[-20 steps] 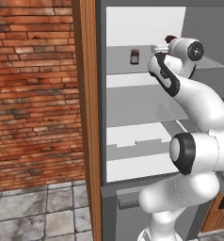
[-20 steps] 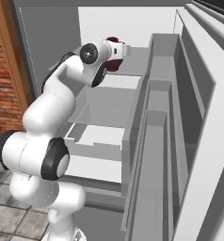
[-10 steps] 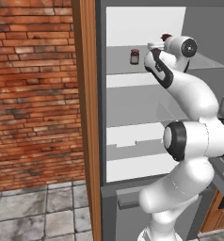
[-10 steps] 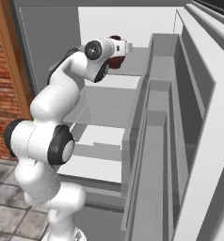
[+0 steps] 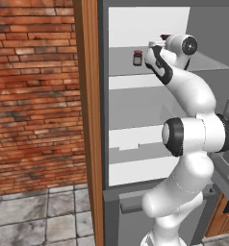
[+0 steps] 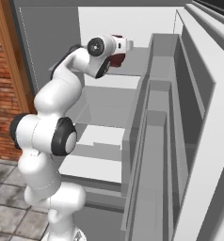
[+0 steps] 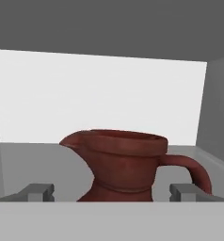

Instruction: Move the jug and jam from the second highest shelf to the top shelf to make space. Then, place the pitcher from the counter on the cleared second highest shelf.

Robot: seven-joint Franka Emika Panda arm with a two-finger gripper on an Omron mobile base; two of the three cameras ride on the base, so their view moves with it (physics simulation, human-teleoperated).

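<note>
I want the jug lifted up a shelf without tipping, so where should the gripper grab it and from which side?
Grip the jug at its narrow neck, below the flared rim, coming straight in from the front though the gripper already holds it. Spout and handle point sideways, so the fingers should straddle the neck rather than the wider rim.

Base views flank shelves; hand view faces jug (image 7: 128, 164) closely.

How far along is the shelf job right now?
The jam looks finished: it sits on the top shelf, where the arm is working. In hand: the gripper holds the jug, fingers wide on either side. Left: setting the jug down on the top shelf, then shelving the pitcher.
</note>
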